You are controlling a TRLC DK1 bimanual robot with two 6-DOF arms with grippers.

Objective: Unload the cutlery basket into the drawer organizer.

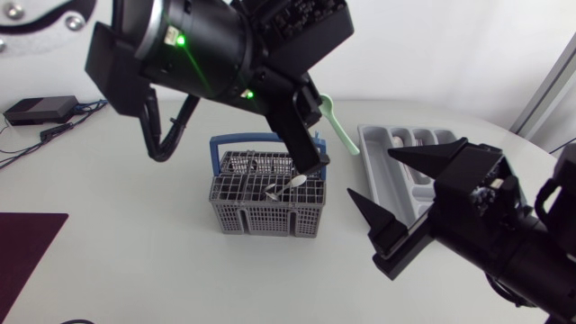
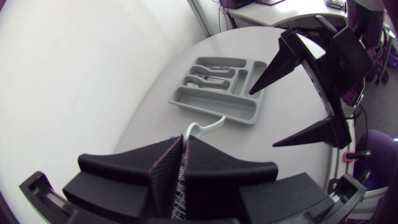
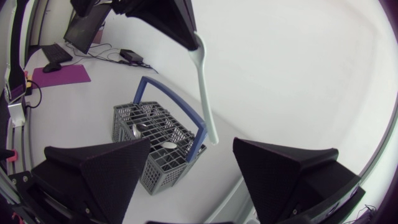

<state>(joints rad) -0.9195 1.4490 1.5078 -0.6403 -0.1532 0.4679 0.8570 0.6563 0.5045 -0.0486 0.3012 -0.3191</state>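
Fingers (image 2: 155, 168) of the left gripper (image 1: 306, 148) are pressing flat together on a pale green plastic spoon (image 3: 204, 87), holding it in the air directly above the basket (image 1: 265, 211). The right wrist view is showing the pinch sitting at the spoon's upper end, with the rest dangling down toward the basket's blue handle (image 3: 168, 93). Gripping it by one end is probably leaving the long part free to go down into a slot.

A metal spoon (image 1: 283, 189) is lying in one of the basket's grey mesh compartments, so by my reading the unloading is only partly done. The drawer organizer (image 1: 369, 144), a grey tray with several slots, is lying just beside the basket on my right arm's side. In the left wrist view a few pieces are already resting in its slots.

The right gripper (image 1: 369, 173) is hovering on that same side of the basket, over the organizer's nearer end. Its fingers are spreading wide and gripping nothing. It appears to be waiting its turn at the basket, or perhaps standing ready to take the spoon.

That position is putting it in the straight line from the basket to the tray, so the left arm is likely needing to pass above or around it. With only one end pinched, the spoon may be swinging as it travels.
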